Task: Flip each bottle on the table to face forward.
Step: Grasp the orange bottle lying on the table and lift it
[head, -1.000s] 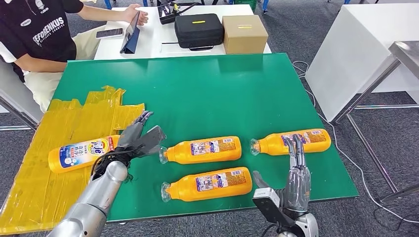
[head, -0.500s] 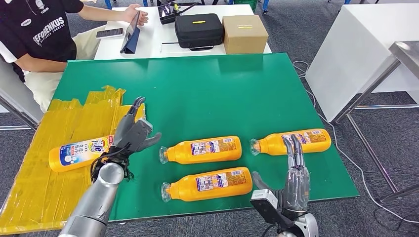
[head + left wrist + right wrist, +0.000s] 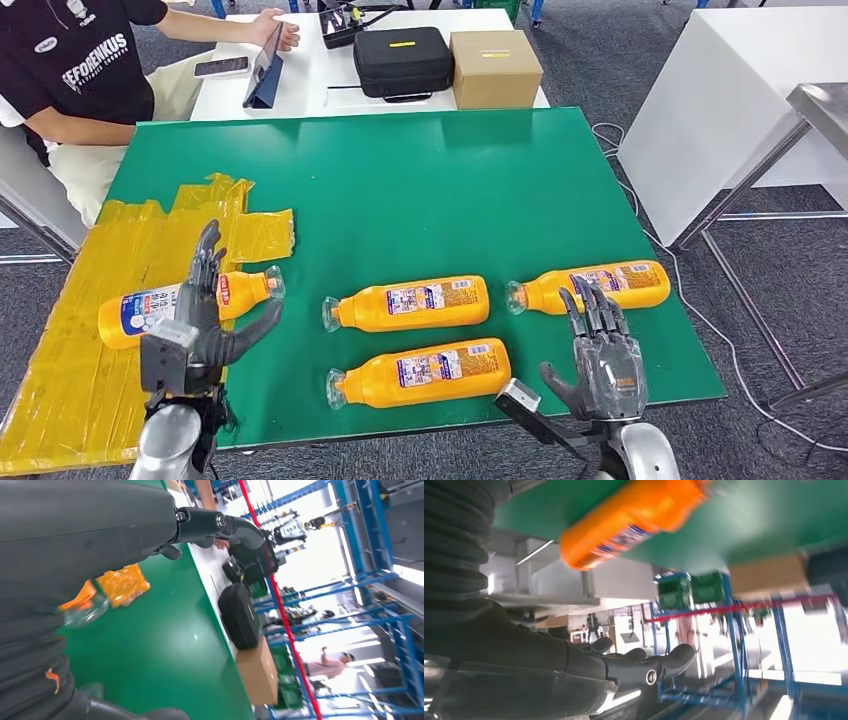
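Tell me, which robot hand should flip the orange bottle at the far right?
Probably the right hand. It hovers open at the table edge just below the far-right bottle. The left hand is across the table beside the flipped bottle on the yellow sheet.

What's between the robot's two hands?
In the head view, the near orange bottle lies on the green table between the left hand and the right hand. Bare green sits on either side of it.

head: high, fwd-down | wrists: close, turned | shared: green table [image 3: 420,180]
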`<move>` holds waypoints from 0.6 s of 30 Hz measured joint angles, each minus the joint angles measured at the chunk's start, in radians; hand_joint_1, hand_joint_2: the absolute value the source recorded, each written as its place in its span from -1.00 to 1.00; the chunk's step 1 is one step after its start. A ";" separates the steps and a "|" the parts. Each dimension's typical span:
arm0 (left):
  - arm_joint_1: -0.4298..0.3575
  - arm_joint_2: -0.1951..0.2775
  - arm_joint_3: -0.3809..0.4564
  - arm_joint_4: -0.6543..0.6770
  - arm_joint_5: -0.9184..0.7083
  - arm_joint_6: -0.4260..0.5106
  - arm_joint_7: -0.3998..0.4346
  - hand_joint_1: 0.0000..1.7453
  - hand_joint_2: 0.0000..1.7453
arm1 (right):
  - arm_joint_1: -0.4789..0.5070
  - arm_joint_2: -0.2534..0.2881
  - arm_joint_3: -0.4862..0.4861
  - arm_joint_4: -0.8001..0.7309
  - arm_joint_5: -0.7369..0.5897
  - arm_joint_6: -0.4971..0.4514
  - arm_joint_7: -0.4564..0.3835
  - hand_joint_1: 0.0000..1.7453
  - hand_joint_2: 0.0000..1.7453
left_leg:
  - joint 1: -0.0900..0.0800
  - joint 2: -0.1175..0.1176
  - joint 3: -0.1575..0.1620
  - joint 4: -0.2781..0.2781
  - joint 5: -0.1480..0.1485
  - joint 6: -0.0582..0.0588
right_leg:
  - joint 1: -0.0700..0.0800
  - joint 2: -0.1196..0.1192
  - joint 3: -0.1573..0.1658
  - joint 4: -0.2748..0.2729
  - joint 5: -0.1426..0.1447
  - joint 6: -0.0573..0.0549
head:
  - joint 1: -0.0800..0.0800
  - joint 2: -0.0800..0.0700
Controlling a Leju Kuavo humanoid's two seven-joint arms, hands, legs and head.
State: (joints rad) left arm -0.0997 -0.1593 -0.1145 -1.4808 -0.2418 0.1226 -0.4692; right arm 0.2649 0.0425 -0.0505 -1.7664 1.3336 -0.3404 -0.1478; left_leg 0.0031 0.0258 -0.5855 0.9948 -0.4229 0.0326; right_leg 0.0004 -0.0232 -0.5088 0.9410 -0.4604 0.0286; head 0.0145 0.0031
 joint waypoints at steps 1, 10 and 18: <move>0.025 0.002 0.000 -0.019 0.008 -0.009 -0.008 -1.00 1.00 | -0.011 -0.018 -0.018 0.014 0.017 0.025 -0.006 -1.00 1.00 | 0.000 0.000 0.000 0.000 0.000 0.000 | 0.000 0.000 0.000 0.000 0.000 0.000 | 0.000 0.000; 0.143 0.011 0.003 -0.098 0.052 -0.039 -0.034 -1.00 1.00 | -0.178 -0.219 -0.104 0.302 -0.026 0.026 -0.113 -1.00 1.00 | -0.003 -0.001 0.000 0.001 0.002 0.003 | -0.002 -0.001 0.001 0.000 0.002 0.002 | 0.000 0.000; 0.171 0.023 0.019 -0.114 0.080 -0.059 -0.058 -1.00 1.00 | -0.300 -0.325 -0.097 0.520 -0.031 0.021 -0.130 -1.00 1.00 | -0.003 -0.002 0.000 0.001 0.002 0.003 | -0.001 -0.002 0.001 0.000 0.002 0.002 | 0.000 0.000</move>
State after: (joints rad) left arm 0.0711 -0.1365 -0.0953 -1.5952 -0.1617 0.0633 -0.5271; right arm -0.0348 -0.2826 -0.1473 -1.2467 1.3025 -0.3191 -0.2776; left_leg 0.0005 0.0243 -0.5851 0.9953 -0.4211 0.0356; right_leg -0.0006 -0.0254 -0.5081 0.9412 -0.4588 0.0302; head 0.0142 0.0031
